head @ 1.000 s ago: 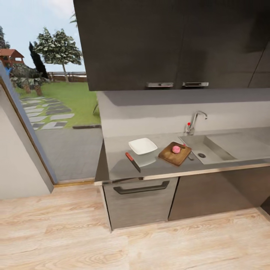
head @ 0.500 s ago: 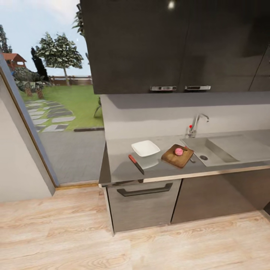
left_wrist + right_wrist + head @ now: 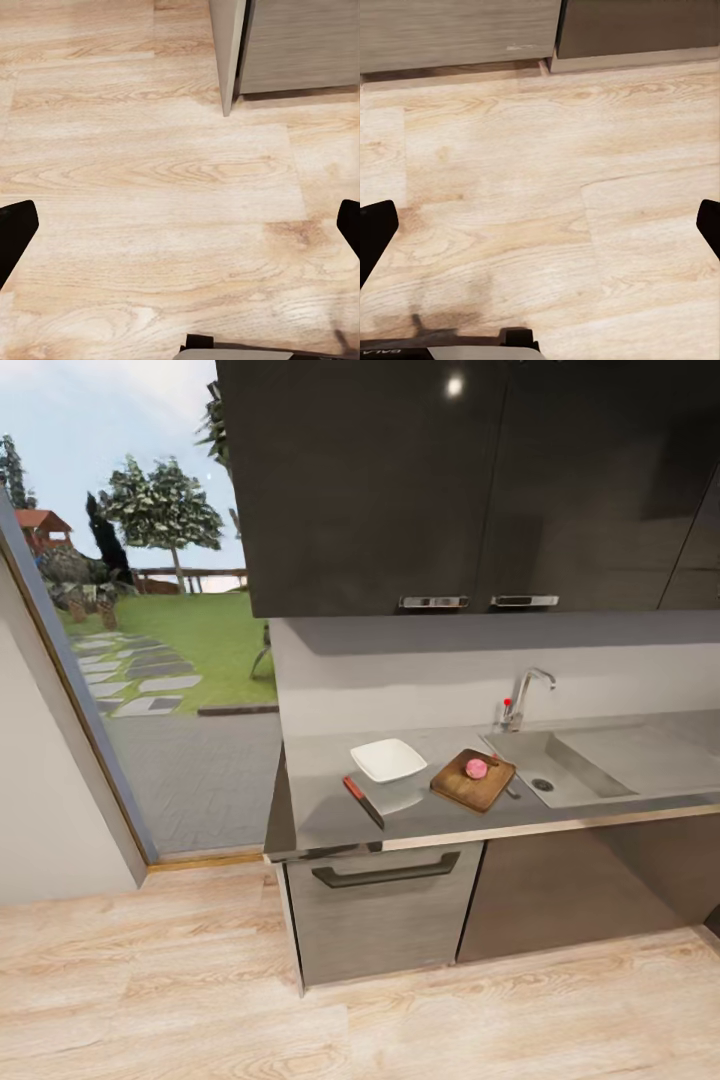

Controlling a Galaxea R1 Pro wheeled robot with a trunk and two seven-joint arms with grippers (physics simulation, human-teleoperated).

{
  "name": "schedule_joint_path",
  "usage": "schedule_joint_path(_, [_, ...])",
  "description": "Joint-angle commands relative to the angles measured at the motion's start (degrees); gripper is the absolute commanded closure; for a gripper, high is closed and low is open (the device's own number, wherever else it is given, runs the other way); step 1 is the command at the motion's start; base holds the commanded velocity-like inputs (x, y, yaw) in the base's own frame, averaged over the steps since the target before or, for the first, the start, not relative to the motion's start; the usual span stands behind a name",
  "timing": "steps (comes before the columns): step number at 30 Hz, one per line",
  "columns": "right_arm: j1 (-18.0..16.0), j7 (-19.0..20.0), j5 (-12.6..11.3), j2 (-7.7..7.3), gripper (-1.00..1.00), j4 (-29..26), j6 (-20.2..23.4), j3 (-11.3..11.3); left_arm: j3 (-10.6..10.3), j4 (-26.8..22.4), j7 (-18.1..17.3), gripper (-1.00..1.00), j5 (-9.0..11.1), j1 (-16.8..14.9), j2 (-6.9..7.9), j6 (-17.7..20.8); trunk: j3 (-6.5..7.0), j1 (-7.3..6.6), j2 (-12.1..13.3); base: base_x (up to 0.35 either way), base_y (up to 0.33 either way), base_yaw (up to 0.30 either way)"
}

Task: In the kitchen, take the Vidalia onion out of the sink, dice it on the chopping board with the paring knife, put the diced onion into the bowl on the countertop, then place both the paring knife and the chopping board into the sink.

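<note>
Overhanging sink (image 3: 560, 765) rim: chopping board (image 3: 472, 780) w/ onion (image 3: 477, 767).

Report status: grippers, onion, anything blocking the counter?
Both grippers open, empty, over the wood floor. Onion on the chopping board beside the sink; paring knife by the bowl. No visible obstruction.
</note>
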Motion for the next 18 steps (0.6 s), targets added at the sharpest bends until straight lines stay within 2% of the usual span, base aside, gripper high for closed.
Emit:
schedule_joint_path(1, [0.0, -0.2, 0.1, 0.00, -1.00, 0.0, -0.2, 0.1, -0.5, -0.1, 0.3, -1.00, 0.5, 0.0, 0.05, -0.1, -0.10, 0.03, -0.1, 0.000, 0.000, 0.000])
schedule_joint_path(18, [0.0, 0.0, 0.1, -0.11, -1.00, 0.0, -0.1, 0.1, -0.5, -0.1, 0.3, -1.00, 0.5, 0.0, 0.05, -0.1, -0.08, 0.03, -0.1, 0.000, 0.000, 0.000])
